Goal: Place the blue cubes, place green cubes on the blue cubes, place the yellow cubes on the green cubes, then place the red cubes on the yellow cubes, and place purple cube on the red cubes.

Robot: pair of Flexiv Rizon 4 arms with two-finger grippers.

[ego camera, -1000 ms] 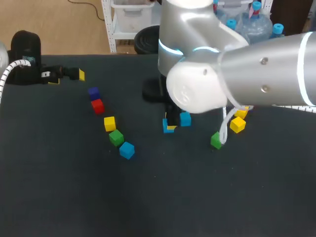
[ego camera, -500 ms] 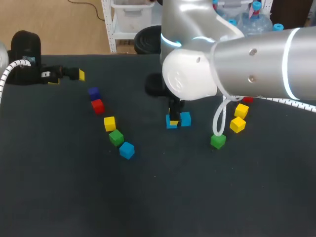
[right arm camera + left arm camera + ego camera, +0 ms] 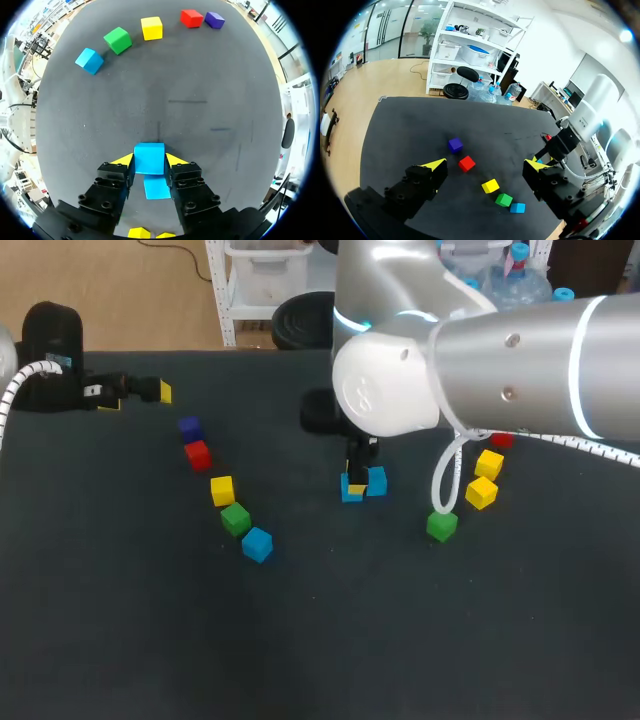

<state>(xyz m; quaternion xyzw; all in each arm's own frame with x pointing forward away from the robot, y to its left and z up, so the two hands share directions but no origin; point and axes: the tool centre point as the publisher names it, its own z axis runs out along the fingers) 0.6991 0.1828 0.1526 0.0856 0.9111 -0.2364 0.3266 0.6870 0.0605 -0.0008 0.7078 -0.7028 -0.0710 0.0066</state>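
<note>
My right gripper (image 3: 354,483) (image 3: 149,161) is shut on a blue cube (image 3: 349,492) (image 3: 149,158) near the table's middle. A second blue cube (image 3: 376,480) (image 3: 157,187) lies right beside it, under the gripper in the right wrist view. To the left runs a row of a purple cube (image 3: 190,427) (image 3: 455,145), red cube (image 3: 197,454) (image 3: 466,163), yellow cube (image 3: 222,490), green cube (image 3: 236,519) and blue cube (image 3: 257,544). My left gripper (image 3: 137,397) (image 3: 487,165) stands open and empty at the far left, high above that row.
To the right of my right gripper lie a green cube (image 3: 441,526), two yellow cubes (image 3: 489,463) (image 3: 481,492) and a red cube (image 3: 502,440) partly hidden by the arm. A white cable (image 3: 445,475) hangs from the right arm near the green cube.
My right gripper has carried the blue cube a little to the right and farther back, closer to the second blue cube. The left arm has kept still.
</note>
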